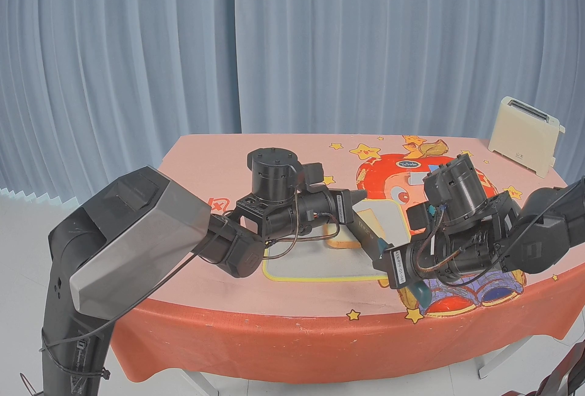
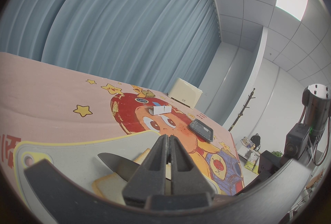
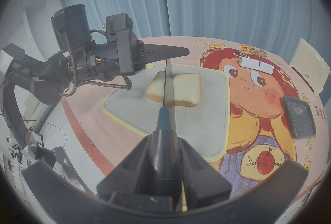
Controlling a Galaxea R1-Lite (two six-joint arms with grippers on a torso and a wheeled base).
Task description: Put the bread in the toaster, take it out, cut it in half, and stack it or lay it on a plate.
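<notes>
Right gripper (image 3: 164,140): I saw it clamped on the teal handle of the steel-bladed knife (image 3: 168,86).
Knife blade: it lay across the middle of the white bread slice (image 3: 188,88).
Bread place: flat on the grey yellow-rimmed cutting board (image 3: 196,124).
Left gripper (image 2: 169,145): fingers pressed together, empty, over the board near the bread.

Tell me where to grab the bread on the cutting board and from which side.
Probably take the bread by the half on the left gripper's side of the knife, pinching across its crust edges from above. It lies flat on the cutting board, so top-down fingers could straddle it. The blade, held by the right gripper, stands across the middle and blocks the other side.
</notes>
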